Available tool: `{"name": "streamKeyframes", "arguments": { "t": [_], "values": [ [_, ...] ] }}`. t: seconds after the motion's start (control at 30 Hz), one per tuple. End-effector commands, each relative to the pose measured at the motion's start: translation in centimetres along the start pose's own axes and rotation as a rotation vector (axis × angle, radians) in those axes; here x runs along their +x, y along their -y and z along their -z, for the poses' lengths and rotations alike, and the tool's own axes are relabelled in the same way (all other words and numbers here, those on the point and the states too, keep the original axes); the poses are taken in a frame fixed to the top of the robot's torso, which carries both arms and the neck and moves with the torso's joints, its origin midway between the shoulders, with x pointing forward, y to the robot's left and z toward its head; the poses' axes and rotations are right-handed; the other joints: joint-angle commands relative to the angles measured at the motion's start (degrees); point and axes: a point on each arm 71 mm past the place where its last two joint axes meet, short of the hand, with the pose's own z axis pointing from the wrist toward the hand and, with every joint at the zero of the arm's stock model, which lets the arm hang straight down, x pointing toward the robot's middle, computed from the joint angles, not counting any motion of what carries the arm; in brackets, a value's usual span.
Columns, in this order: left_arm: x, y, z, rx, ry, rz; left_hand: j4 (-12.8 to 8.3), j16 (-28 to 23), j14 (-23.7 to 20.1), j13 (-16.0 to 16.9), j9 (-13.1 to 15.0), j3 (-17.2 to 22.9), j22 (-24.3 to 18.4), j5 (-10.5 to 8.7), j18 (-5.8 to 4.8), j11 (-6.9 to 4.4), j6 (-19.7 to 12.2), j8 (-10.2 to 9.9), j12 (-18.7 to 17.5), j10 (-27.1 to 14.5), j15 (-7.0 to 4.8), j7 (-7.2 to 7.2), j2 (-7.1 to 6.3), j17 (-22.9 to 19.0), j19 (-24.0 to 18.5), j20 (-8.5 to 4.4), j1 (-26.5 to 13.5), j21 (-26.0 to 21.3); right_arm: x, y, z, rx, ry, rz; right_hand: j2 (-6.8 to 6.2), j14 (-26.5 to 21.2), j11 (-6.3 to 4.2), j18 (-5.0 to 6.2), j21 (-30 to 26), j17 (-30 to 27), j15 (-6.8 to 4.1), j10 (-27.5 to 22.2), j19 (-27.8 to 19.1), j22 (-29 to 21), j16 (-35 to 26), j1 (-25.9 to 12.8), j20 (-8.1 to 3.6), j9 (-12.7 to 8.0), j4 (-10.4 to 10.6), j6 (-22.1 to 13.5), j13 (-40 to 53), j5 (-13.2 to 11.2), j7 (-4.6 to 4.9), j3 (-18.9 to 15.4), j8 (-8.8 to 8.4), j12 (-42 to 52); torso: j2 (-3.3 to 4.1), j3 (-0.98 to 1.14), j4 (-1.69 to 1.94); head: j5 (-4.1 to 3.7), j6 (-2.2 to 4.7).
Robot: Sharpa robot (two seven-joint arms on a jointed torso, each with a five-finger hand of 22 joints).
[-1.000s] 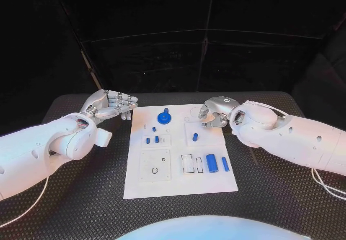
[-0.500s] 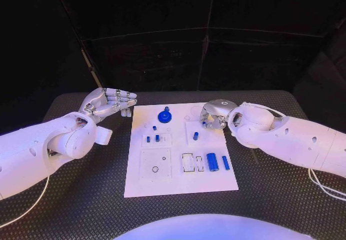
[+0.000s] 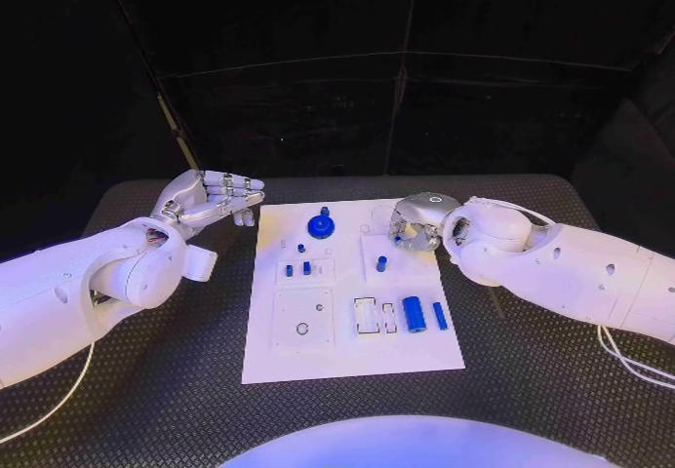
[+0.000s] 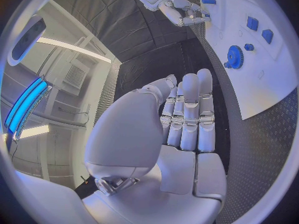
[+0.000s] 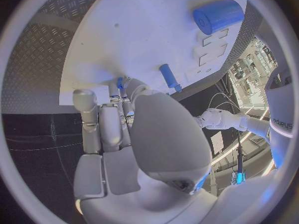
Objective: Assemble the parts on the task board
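The white task board [image 3: 352, 341] lies mid-table. On it a blue gear [image 3: 322, 227] [image 4: 234, 56] sits near the far edge, with small blue pegs [image 3: 297, 269] just nearer. A short blue piece [image 3: 381, 263] [image 5: 168, 77] stands right of them. A blue cylinder [image 3: 413, 314] [image 5: 217, 16] and a thin blue bar [image 3: 439, 315] lie further toward me. My right hand [image 3: 416, 222] [image 5: 118, 114] hangs over the board's far right corner with fingers curled down, and a small blue part [image 5: 119, 82] shows pinched at its fingertips. My left hand [image 3: 211, 200] [image 4: 187, 119] hovers off the far left corner, palm facing inward, fingers straight, holding nothing.
The board carries rectangular cut-outs [image 3: 375, 317] beside the cylinder and a square plate with holes [image 3: 302, 322] on its left half. Black ribbed table mat [image 3: 155, 390] surrounds the board on all sides. A white cable [image 3: 626, 361] trails under my right arm.
My left hand has barely moved and its fingers are as open as before. My right hand has shifted a little to the left over the far right corner.
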Motion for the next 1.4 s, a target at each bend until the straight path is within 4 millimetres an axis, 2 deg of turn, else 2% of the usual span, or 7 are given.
{"name": "streamKeyframes", "arguments": {
  "t": [0.03,0.23,0.37,0.53,1.0,1.1,1.4],
  "values": [
    [0.0,0.2,0.0,0.017,0.001,0.009,-0.49,-0.2,-0.34,-0.06,-0.06,0.03,-0.1,-0.01,0.72,0.01,0.03,-0.33,0.36,-0.48,-0.05,0.35,0.19,-0.11,-0.36,0.07,-0.56,-0.23,0.6,0.1,0.0,0.017,-0.041,0.029,-0.37,2.32,-0.05,-0.6,0.32,0.09,-0.29,0.49,-0.07,0.19,0.27,-0.33,-0.18,-0.04,-0.57,0.55,-0.22,0.1,0.11,1.26,-0.45,-0.42,0.01,0.0,0.02,0.03,-0.11],
    [-0.1,0.1,0.0,0.012,0.0,0.009,-0.55,-0.28,-0.39,-0.08,-0.08,0.04,-0.15,0.0,0.72,0.04,-0.03,-0.36,0.37,-0.56,-0.03,0.38,0.19,-0.17,-0.39,0.08,-0.53,-0.3,0.4,-0.1,0.1,0.019,0.014,0.047,-0.34,2.38,-0.1,-0.77,1.42,0.21,-0.45,1.51,0.44,1.61,0.49,0.0,-0.35,0.04,-2.68,1.26,-0.34,0.58,0.19,4.39,-0.47,-0.64,-0.06,0.01,-0.02,0.04,-0.22],
    [-0.2,0.1,0.0,0.01,0.0,0.009,-0.62,-0.37,-0.44,-0.09,-0.09,0.06,-0.2,0.0,0.72,0.06,-0.08,-0.39,0.39,-0.64,-0.02,0.4,0.2,-0.23,-0.42,0.09,-0.49,-0.37,-0.1,-0.6,0.3,0.003,0.073,0.04,-0.73,2.35,-0.11,-0.92,2.36,-0.4,-0.45,2.08,0.78,2.71,0.24,-0.65,-0.43,0.04,-4.04,1.59,-0.35,1.09,0.23,6.61,-0.6,-0.87,-0.06,0.05,-0.02,0.1,-0.27],
    [-0.3,0.1,0.0,0.009,0.0,0.009,-0.62,-0.37,-0.44,-0.09,-0.09,0.06,-0.2,0.0,0.72,0.06,-0.08,-0.39,0.39,-0.64,-0.02,0.4,0.2,-0.23,-0.42,0.09,-0.49,-0.37,-0.9,-1.5,1.0,-0.028,0.139,0.026,-1.36,2.39,-0.1,-0.99,3.04,-0.44,-0.41,2.33,0.76,3.41,0.4,-2.07,-0.39,0.01,-5.32,1.72,-0.36,1.24,0.3,8.56,-0.85,-1.27,-0.19,0.0,-0.02,0.18,-0.25],
    [-0.3,0.0,0.0,0.007,0.002,0.008,-0.77,-0.58,-0.54,-0.11,-0.11,0.09,-0.3,0.0,0.72,0.13,-0.22,-0.47,0.44,-0.82,0.02,0.51,0.24,-0.37,-0.49,0.11,-0.43,-0.53,-2.8,-4.4,3.1,-0.121,0.242,-0.021,-1.78,2.43,-0.07,-1.07,3.58,-0.37,-0.38,2.46,0.87,4.07,0.61,-3.36,-0.34,0.01,-6.16,1.82,-0.34,1.24,0.31,9.71,-1.03,-1.55,-0.06,-0.05,0.01,0.35,0.1],
    [-0.2,0.0,0.0,0.007,0.001,0.009,-0.77,-0.58,-0.54,-0.11,-0.11,0.09,-0.3,0.0,0.72,0.13,-0.22,-0.47,0.44,-0.82,0.02,0.51,0.24,-0.37,-0.49,0.11,-0.43,-0.53,-3.0,-5.4,3.3,-0.148,0.248,-0.039,-1.83,2.44,-0.07,-1.07,3.62,-0.32,-0.38,2.49,0.87,4.11,0.66,-3.47,-0.33,0.01,-6.23,1.84,-0.33,1.23,0.31,9.78,-1.03,-1.57,-0.03,-0.08,0.02,0.62,0.1],
    [0.2,0.0,-0.2,0.009,-0.009,0.014,-0.77,-0.58,-0.54,-0.11,-0.11,0.09,-0.3,0.0,0.72,0.13,-0.22,-0.47,0.44,-0.82,0.02,0.51,0.24,-0.37,-0.49,0.11,-0.43,-0.53,-3.5,-9.7,3.1,-0.264,0.253,-0.107,-1.91,2.44,-0.06,-1.07,3.67,-0.34,-0.37,2.5,0.84,4.13,0.69,-3.75,-0.32,0.02,-6.37,1.86,-0.33,1.22,0.33,9.96,-1.07,-1.63,0.03,-0.1,0.14,2.8,-0.49]
  ]
}}
